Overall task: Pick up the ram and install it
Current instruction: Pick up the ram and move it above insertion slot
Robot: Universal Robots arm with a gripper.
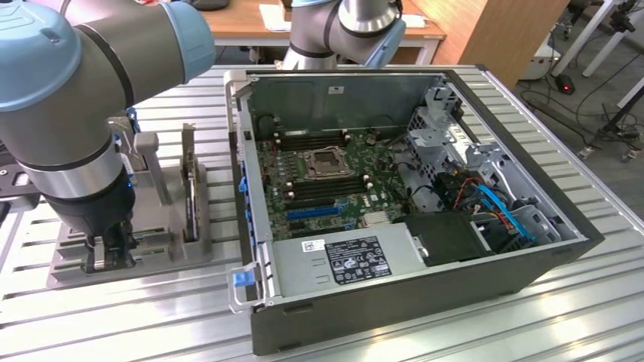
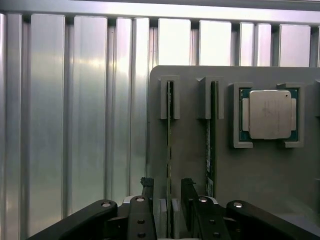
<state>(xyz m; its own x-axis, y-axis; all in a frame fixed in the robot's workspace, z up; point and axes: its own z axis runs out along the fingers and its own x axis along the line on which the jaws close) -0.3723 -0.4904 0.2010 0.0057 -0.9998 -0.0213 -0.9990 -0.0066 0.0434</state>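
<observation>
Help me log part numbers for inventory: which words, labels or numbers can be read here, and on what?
No text here can be read.
Black-and-white label on the power supply: print and marks too small to read.
White sticker on the back wall of the computer case: too small to read.
Processor in the grey holder: faint print, unreadable.

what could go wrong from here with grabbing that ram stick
The open fingers straddle the ram, which stands on edge in the grey holder. If they close unevenly, the thin stick could tilt or jam in its slots. One finger sits between it and the second stick, so it may knock that stick.
</observation>
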